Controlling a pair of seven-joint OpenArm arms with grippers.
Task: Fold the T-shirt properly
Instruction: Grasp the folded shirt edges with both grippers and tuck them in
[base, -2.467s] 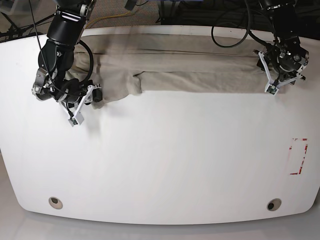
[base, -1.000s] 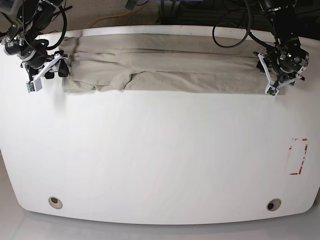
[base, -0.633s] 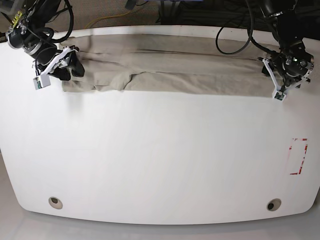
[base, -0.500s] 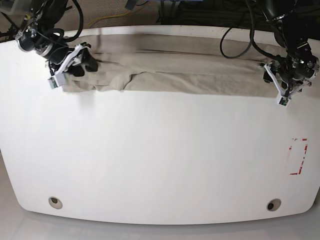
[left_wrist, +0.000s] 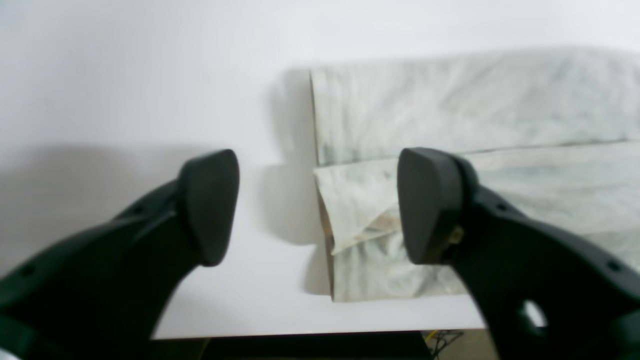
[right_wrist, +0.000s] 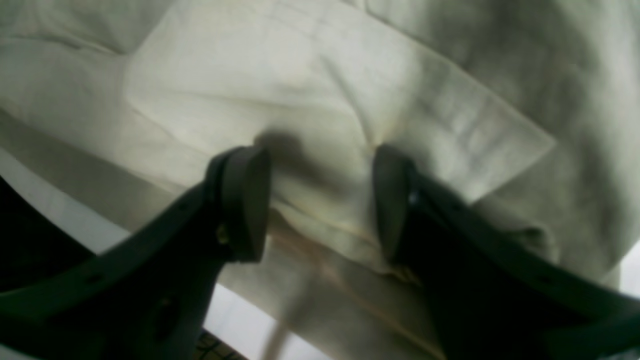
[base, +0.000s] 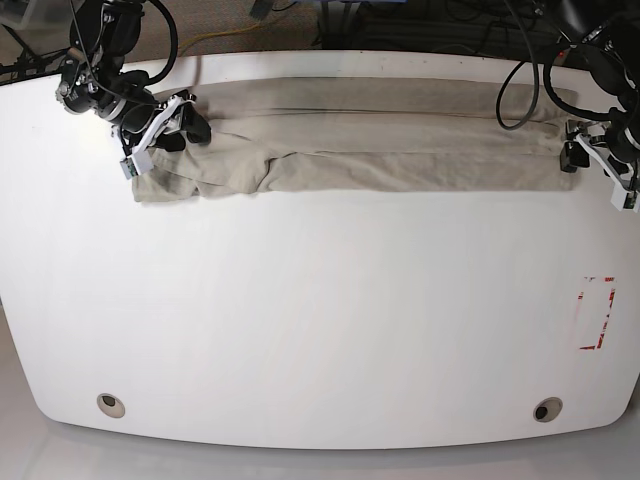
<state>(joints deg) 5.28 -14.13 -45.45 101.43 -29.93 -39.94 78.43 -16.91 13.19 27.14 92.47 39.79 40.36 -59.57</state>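
Left gripper (left_wrist: 317, 205) hangs with its jaws spread wide and nothing between them, just off the shirt's (base: 380, 140) end on the base view's right. From its wrist camera the cut edge of the folded layers runs between the two pads (left_wrist: 210, 205), one pad over bare table (base: 320, 320), the other over cloth, so the end lies straight ahead and well below.

Right gripper (right_wrist: 320, 195) sits at the opposite end, its jaws parted over a raised ridge of fabric near what looks like the sleeve. Both pads hover above the cloth and do not pinch it; the wrist view is close and soft.

The shirt lies as a long narrow band along the table's far edge, its long axis running side to side, one arm at each end. The end by the right gripper looks bunched and uneven; the other end looks square.

Any next fold would likely bring the ends together along that axis, so each arm serves its own end, the right one being already above cloth.
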